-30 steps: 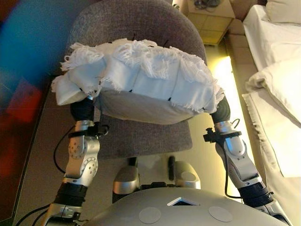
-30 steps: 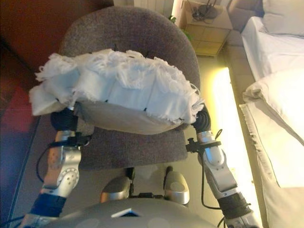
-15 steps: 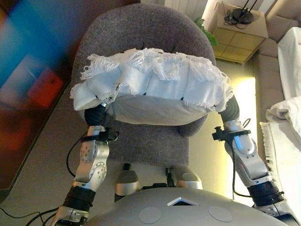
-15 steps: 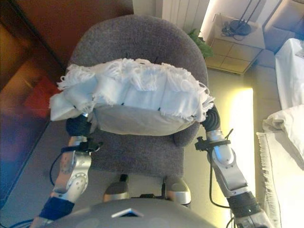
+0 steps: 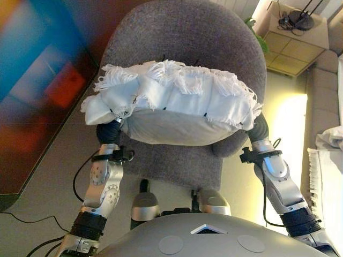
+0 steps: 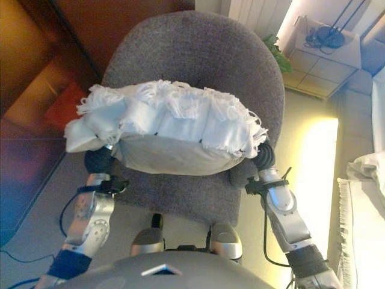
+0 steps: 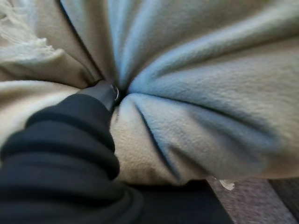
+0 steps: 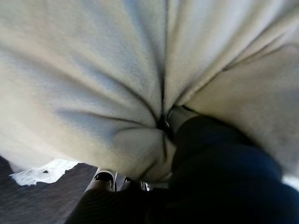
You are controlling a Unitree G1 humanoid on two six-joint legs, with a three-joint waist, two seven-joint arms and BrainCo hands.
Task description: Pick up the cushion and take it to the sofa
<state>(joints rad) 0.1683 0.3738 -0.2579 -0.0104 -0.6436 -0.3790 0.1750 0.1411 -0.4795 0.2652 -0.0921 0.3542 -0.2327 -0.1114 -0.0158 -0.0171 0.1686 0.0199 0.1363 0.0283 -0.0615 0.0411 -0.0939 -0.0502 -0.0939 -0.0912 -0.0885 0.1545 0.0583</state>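
Note:
The cushion point(image 5: 177, 101) is white with a fringed top and a plain cream underside. I hold it up between both hands, over the seat of a grey upholstered armchair point(image 5: 187, 43). My left hand point(image 5: 109, 131) is under its left end and my right hand point(image 5: 260, 128) is under its right end. In the left wrist view the thumb point(image 7: 103, 91) digs into gathered cushion cloth point(image 7: 196, 93). In the right wrist view the thumb point(image 8: 175, 116) presses into the cloth point(image 8: 93, 74), with fingers point(image 8: 103, 179) below its edge.
A small wooden cabinet point(image 5: 297, 37) with a dark object on it stands at the back right, with a green plant point(image 5: 252, 24) beside it. White bedding point(image 5: 327, 160) lies along the right edge. A dark reddish panel point(image 5: 32, 80) runs along the left.
The whole picture has shifted, so the bed has slid off to the right and the armchair fills the middle. The cushion stays held between both hands.

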